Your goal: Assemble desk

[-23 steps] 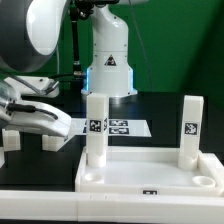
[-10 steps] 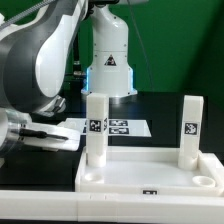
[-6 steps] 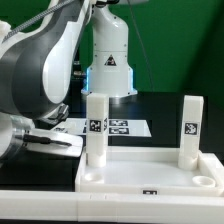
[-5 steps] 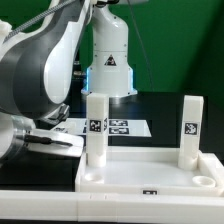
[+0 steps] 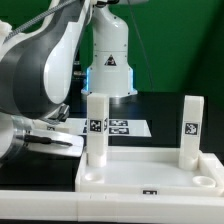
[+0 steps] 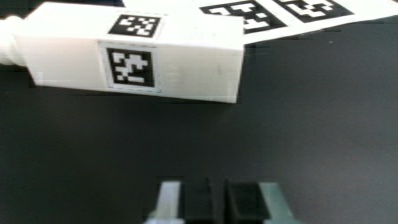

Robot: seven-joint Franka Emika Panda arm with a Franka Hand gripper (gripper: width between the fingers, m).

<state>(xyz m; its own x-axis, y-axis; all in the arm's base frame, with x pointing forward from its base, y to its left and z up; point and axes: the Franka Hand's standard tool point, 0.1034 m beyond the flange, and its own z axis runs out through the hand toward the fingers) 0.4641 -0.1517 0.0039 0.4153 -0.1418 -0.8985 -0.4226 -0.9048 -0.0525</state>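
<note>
The tabletop (image 5: 180,187) lies at the front of the table with its raised rim upward, like a shallow tray. Two white legs stand upright inside it, at the two far corners: the left leg (image 5: 96,130) on the exterior view's left and the right leg (image 5: 189,128) on the exterior view's right, each with a small tag on its front face. The rest of the tray floor is bare. Behind the tray, the marker board (image 5: 120,127) lies flat on the dark table, before the white robot base (image 5: 108,60). The big grey arm (image 5: 40,75) covers the exterior view's left and hides the table there. In the wrist view, a loose leg (image 6: 125,60) lies on its side on the black table, near the marker board. The gripper (image 6: 215,196) hangs apart from this leg, its fingers (image 6: 175,200) pressed together with nothing between them.
</note>
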